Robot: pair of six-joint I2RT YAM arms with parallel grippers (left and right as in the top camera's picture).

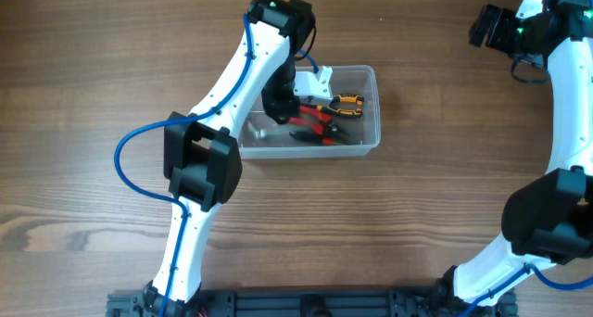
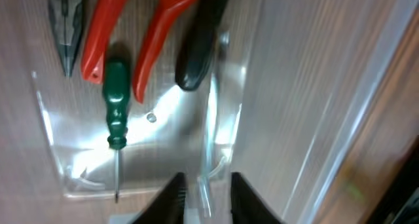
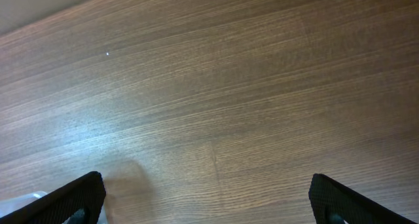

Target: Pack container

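The clear plastic container (image 1: 369,143) sits on the wood table at centre. Inside lie red-handled pliers (image 1: 315,125), orange-and-black pliers (image 1: 346,103) and a metal tool at the left end. My left gripper (image 1: 278,108) reaches down at the container's left end. In the left wrist view its fingers (image 2: 206,198) straddle the clear wall (image 2: 211,126) closely and are slightly open. A green screwdriver (image 2: 115,112), red handles (image 2: 157,27) and a black handle (image 2: 196,54) lie inside. My right gripper (image 3: 206,198) is open and empty over bare table, at the far right in the overhead view (image 1: 486,25).
The left arm (image 1: 222,104) crosses the table from the front edge to the container and hides its left part. The right arm (image 1: 565,122) runs along the right edge. Bare wood lies around the container.
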